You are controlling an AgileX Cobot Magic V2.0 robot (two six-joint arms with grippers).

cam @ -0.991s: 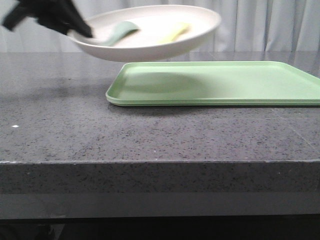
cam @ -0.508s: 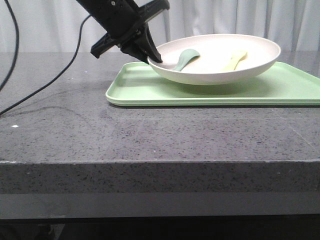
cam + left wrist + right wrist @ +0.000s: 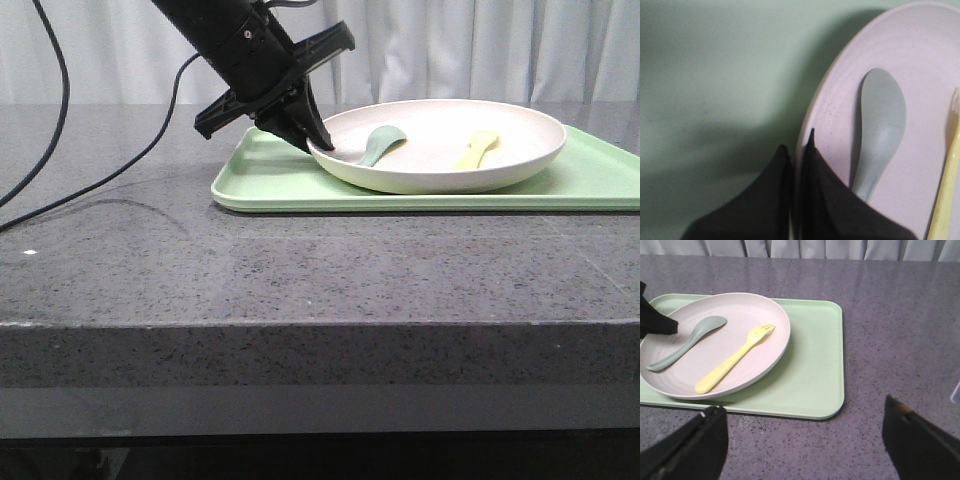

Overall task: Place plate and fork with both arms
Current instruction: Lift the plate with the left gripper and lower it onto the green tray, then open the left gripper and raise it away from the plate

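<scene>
Cream-coloured and matte, the plate [image 3: 440, 165] is sitting on the light green tray [image 3: 270, 185], which is lying flat on the speckled grey stone table [image 3: 300, 270]. In the right wrist view the plate is occupying the tray's left portion, with bare tray surface showing beside it on the side toward the open counter.

Inside the plate two utensils are lying apart from one another: the pale yellow fork [image 3: 735, 359], tines pointing toward the far rim, and a muted grey-green spoon [image 3: 687, 342], bowl uppermost in that view (neither utensil is touching the other).

The left gripper [image 3: 318, 140] is reaching down at an angle from the upper left of the front view and is clamping the plate's near-left rim. In the left wrist view its two dark fingers [image 3: 827, 197] are sitting one on each side of the rim, one over the tray and one inside the plate just beside the spoon's handle, so the jaws are grasping the plate.

The right gripper [image 3: 802, 440] is hanging above the table on the near side of the tray, well apart from the plate. Its two dark fingertips are standing wide apart at the lower corners of its own view, with nothing between them, so its jaws are released.
</scene>
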